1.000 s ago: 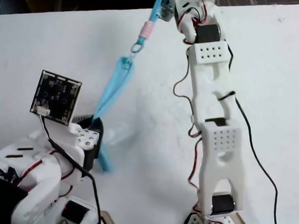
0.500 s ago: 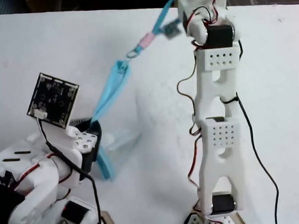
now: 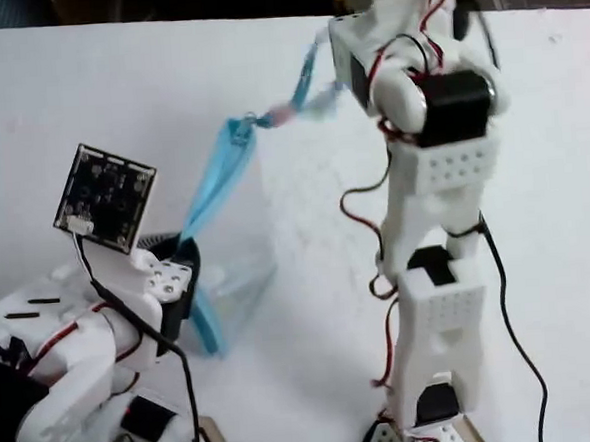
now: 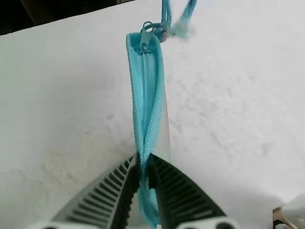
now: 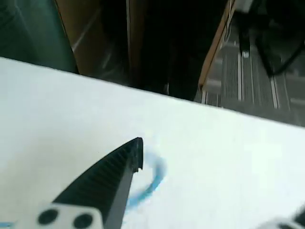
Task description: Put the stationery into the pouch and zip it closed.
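At the zip's far end: closure apparently complete

Near the left arm, the left gripper (image 4: 143, 161) pinches one end of the light-blue, clear-sided zip pouch (image 4: 148, 95), which stands on edge on the white table (image 4: 62, 105). Its blue slider (image 4: 145, 40) sits at the far end with the teeth meeting along the whole run, so zipping looks finished. Contents cannot be made out. The right gripper (image 5: 135, 155) hovers by the blue wrist strap (image 5: 151, 187); its grip cannot be told.

The pouch (image 4: 148, 100) is cut off at the left wrist view's edge, its strap (image 5: 153, 183) blurred.
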